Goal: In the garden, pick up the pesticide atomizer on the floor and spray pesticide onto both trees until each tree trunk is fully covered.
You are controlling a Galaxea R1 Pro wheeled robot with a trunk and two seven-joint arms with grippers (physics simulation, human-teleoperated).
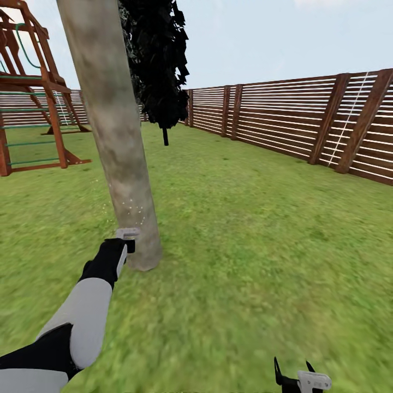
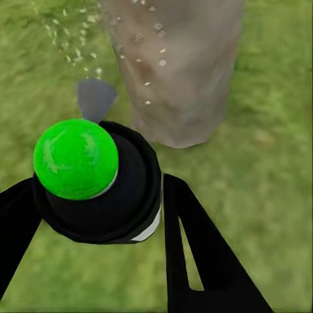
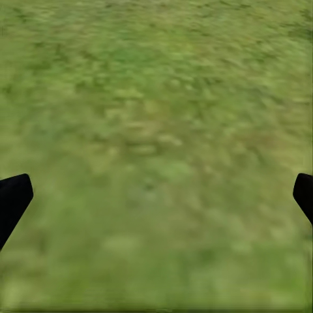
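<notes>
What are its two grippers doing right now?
Left gripper: shut on the pesticide atomizer, aimed at the tree trunk.
Right gripper: open, holding nothing, over grass.

We see a pale grey-beige tree trunk (image 1: pixel 117 136) mottled with darker blotches, rising from green, faintly speckled grass (image 1: pixel 245 229). The atomizer (image 2: pixel 98 179) shows a black body with a bright green cap. The fence (image 1: pixel 305 120) is brown with pale horizontal slats, and the conifer (image 1: pixel 158 60) is black.
</notes>
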